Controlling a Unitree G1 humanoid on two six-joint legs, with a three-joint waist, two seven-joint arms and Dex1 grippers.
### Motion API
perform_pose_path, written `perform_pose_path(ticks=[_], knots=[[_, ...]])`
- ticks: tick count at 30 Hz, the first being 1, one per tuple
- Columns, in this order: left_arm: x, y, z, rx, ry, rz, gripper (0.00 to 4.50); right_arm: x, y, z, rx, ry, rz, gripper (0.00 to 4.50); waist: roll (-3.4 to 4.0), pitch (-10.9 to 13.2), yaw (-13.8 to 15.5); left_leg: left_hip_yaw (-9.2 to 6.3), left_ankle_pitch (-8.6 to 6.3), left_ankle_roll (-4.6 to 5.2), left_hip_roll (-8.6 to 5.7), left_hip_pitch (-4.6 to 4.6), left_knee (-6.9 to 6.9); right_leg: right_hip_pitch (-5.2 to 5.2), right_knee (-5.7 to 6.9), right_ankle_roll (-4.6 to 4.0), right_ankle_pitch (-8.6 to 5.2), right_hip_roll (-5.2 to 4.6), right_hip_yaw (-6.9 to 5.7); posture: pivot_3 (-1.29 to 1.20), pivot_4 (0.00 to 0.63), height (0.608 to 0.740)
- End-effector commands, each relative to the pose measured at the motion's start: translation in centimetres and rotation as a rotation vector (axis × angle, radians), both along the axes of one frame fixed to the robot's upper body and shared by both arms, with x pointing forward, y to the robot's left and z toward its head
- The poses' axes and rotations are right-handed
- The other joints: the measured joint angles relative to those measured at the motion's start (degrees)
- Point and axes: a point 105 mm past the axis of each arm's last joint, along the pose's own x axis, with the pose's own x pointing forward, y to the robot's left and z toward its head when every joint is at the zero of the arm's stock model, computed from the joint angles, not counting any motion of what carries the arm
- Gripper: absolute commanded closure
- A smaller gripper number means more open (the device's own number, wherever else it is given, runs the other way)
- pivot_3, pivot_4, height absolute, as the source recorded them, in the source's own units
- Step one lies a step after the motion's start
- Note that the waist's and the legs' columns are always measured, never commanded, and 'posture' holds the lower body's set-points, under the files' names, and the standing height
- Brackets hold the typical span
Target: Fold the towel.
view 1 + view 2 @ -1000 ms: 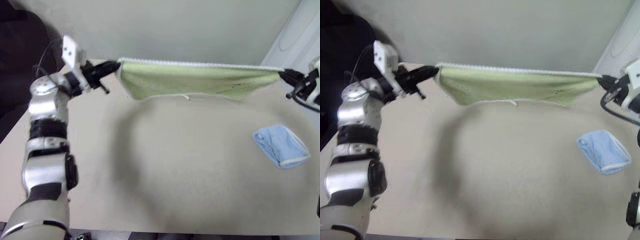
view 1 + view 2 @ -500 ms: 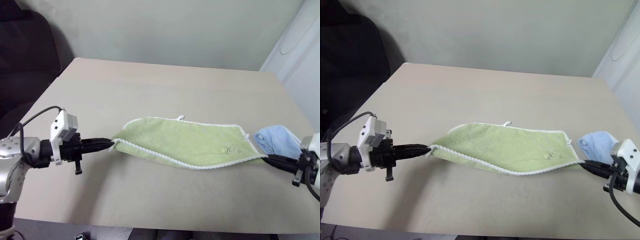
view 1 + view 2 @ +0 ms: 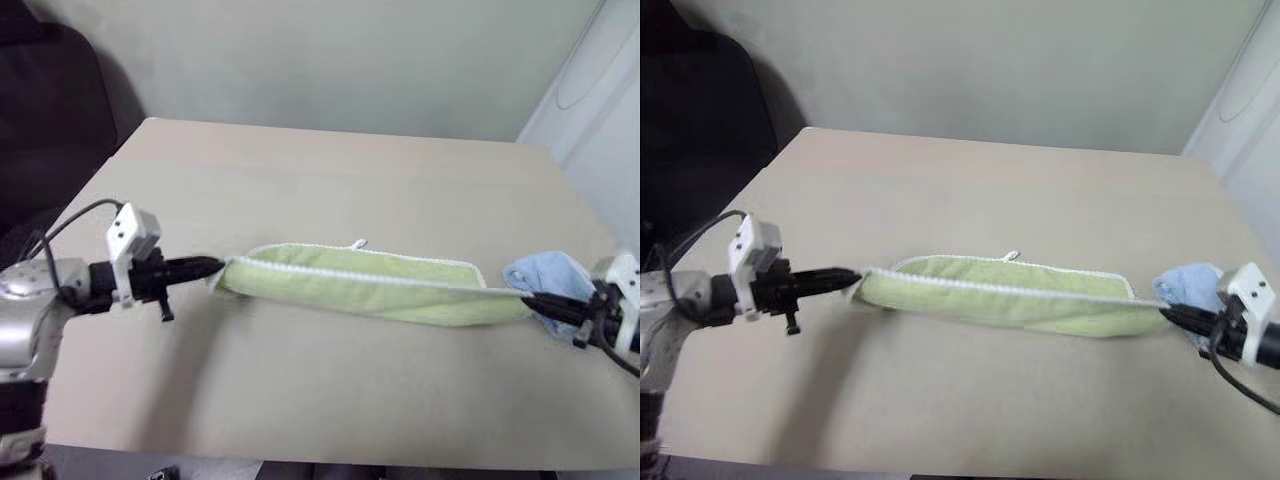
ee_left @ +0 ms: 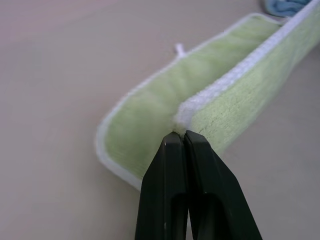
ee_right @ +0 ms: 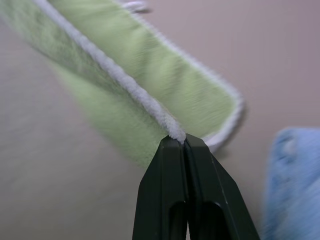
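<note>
A beige table point(image 3: 330, 170) stands against a plain pale wall point(image 3: 330, 60), beside a dark chair point(image 3: 50, 90).

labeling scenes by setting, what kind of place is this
Probably a plain indoor test room: a bare beige table against a blank wall, with only the green towel and a blue cloth laid out.

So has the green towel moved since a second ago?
Yes. The towel has come down from hanging stretched in the air onto the table, folding over, its right end near the blue cloth.
</note>
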Motion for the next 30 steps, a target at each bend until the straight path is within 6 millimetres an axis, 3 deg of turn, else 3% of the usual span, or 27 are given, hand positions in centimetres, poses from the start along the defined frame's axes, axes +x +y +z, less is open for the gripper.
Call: perform_pose_path(ticks=[1,4,11,18,29,30], knots=[[2.0,0.3,-0.1,0.042,-0.041,0.038,4.5,1.6,-0.8,0.2,-0.056,-0.036,-0.029,4.46,-0.02,0.0,0.0,0.01,0.0,0.04,0.0,0.03,-0.01,0.03,0.0,-0.01,0.07,-0.01,-0.01,0.0,0.15,0.74],[4.1,-0.4,-0.7,0.066,-0.071,0.049,4.5,3.4,-0.8,-0.3,-0.078,-0.056,-0.034,4.46,-0.04,0.0,0.1,-0.01,0.27,0.59,0.02,0.14,-0.03,0.13,-0.02,0.17,0.2,-0.01,-0.08,0.0,0.15,0.74],[7.4,-1.2,-1.9,0.102,-0.09,0.081,4.5,6.4,-0.8,-1.2,-0.109,-0.067,-0.052,4.46,-0.01,0.0,0.1,-0.06,0.41,0.64,0.06,0.18,-0.05,0.3,-0.45,1.13,0.81,-0.01,-0.1,0.0,0.15,0.74],[8.5,-1.4,-3.8,0.163,-0.07,0.099,4.5,8.0,-0.9,-2.5,-0.133,-0.054,-0.071,4.46,0.03,0.0,0.2,-0.07,0.42,0.67,0.05,0.18,-0.04,0.36,-0.6,1.18,0.9,-0.02,-0.1,0.0,0.15,0.74],[9.6,-1.7,-4.6,0.159,-0.058,0.131,4.5,9.2,-0.8,-3.7,-0.148,-0.038,-0.073,4.46,0.16,0.1,0.3,-0.12,0.46,0.73,0.05,0.11,-0.05,0.43,-0.93,1.38,1.23,-0.02,-0.14,0.0,0.15,0.74],[9.6,-1.7,-4.6,0.161,-0.058,0.13,4.27,9.2,-0.8,-3.7,-0.147,-0.036,-0.071,4.28,0.17,0.1,0.3,-0.12,0.46,0.73,0.05,0.11,-0.05,0.44,-0.93,1.39,1.24,-0.02,-0.14,0.0,0.15,0.74]])
